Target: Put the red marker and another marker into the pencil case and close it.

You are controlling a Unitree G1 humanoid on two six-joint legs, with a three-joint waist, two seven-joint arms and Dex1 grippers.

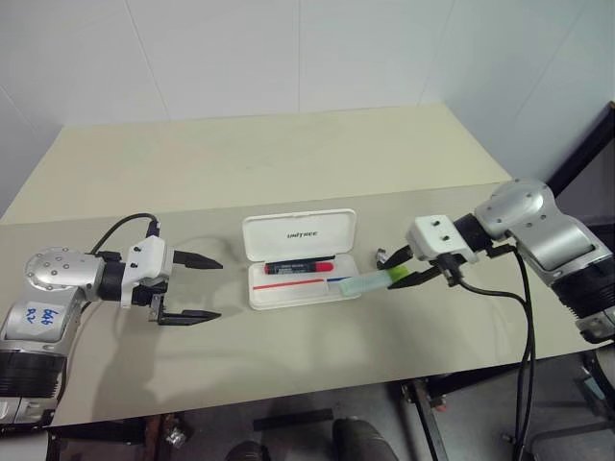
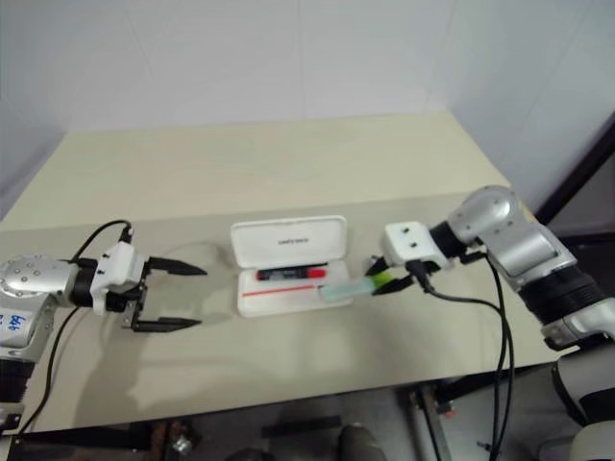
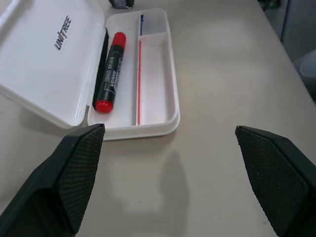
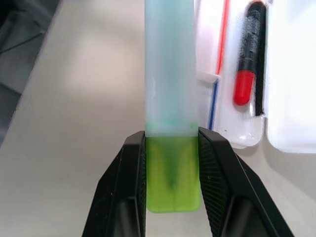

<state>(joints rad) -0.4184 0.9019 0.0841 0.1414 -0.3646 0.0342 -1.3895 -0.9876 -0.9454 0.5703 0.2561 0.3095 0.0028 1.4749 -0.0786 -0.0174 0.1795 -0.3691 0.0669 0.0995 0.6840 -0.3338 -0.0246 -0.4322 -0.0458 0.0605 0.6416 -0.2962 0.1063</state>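
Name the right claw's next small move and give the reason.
Probably carry the green marker over the open pencil case and lower it into the free slot. The right claw grips its cap, and the red marker already lies inside.

Right gripper (image 1: pixel 415 271) holds green marker (image 1: pixel 370 283) over open pencil case (image 1: pixel 300 259).

**Lighting even, frames mostly clean**

Bright diffuse overhead light, no hard glare. Worktop (image 1: pixel 288 154) evenly lit; soft shadows fall toward the camera under both arms and under the left end effector (image 1: pixel 197 288). In the left wrist view, a faint blurred shadow sits on the worktop between the fingers (image 3: pixel 74 173). White pencil case (image 3: pixel 49 54) lid near clipping, logo still legible. In the right wrist view, the mint-green marker (image 4: pixel 170 74) is soft up close, background slightly defocused. Right eye view hazier, lower contrast than left eye view.
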